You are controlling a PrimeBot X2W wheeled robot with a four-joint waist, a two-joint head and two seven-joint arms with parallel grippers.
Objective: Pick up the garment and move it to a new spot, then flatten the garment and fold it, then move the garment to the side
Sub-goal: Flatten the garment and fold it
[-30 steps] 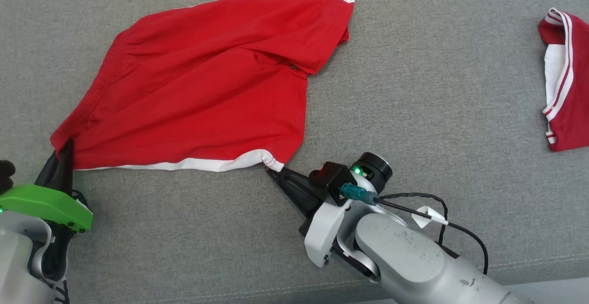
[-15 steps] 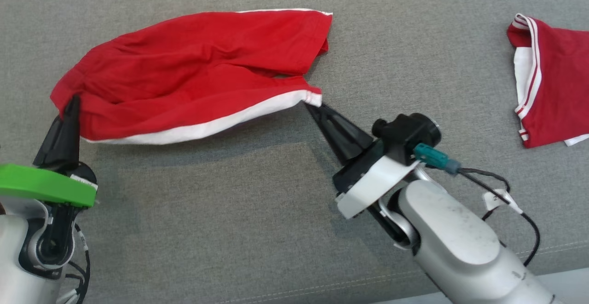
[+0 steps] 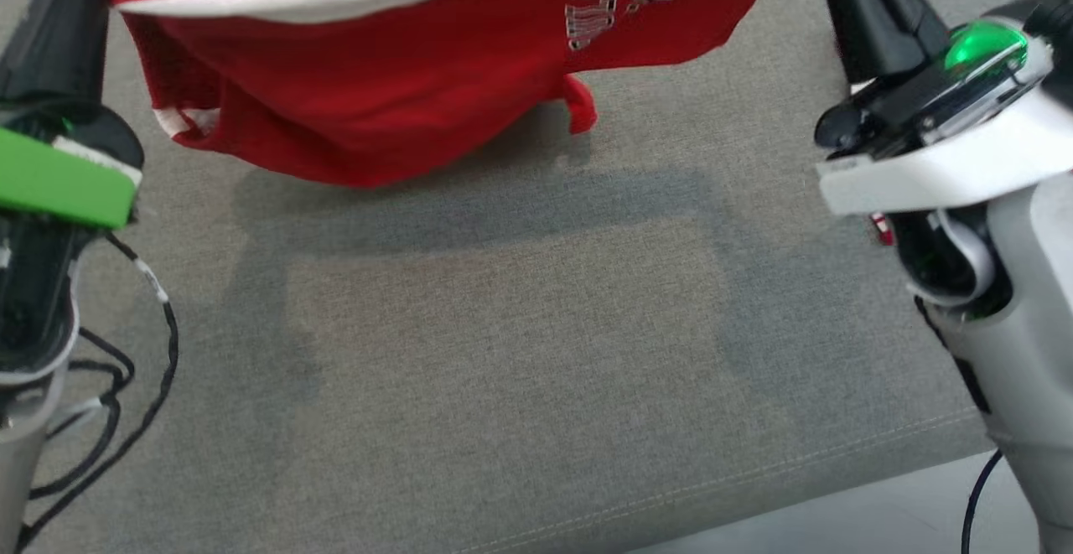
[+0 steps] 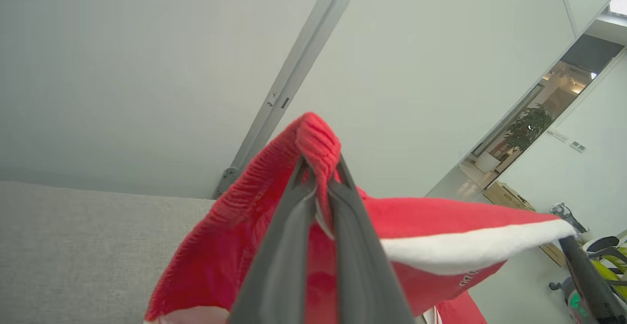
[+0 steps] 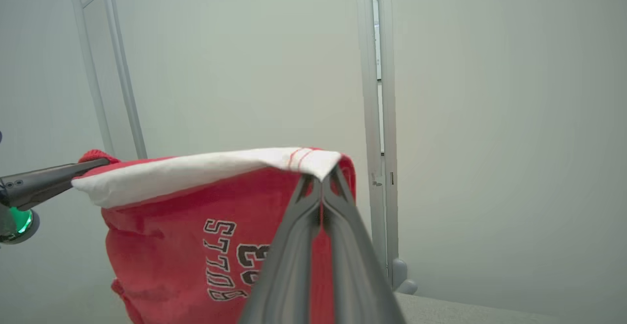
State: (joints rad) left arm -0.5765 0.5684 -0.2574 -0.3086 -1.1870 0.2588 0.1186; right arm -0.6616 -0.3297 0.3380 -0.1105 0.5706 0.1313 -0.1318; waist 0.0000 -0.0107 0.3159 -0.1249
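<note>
surface: gray cloth seat (image 3: 536,353) | room: pale wall (image 5: 490,118), metal post (image 5: 372,118) | left gripper (image 4: 321,167): pinching red shorts (image 3: 402,110) corner | right gripper (image 5: 321,179): pinching the other corner | shorts stretched between them

The red garment (image 5: 161,245) carries dark, white-edged lettering (image 5: 223,260) on its front. In the right wrist view it lies turned on its side and appears to read "BULLS", though the first letter is partly cut off. Next to it is a number (image 5: 252,263) that looks like "23". The head view shows the same print (image 3: 624,1) upside down and only partly readable. In the left wrist view a trace of it (image 4: 468,281) is too small to make out.
</note>
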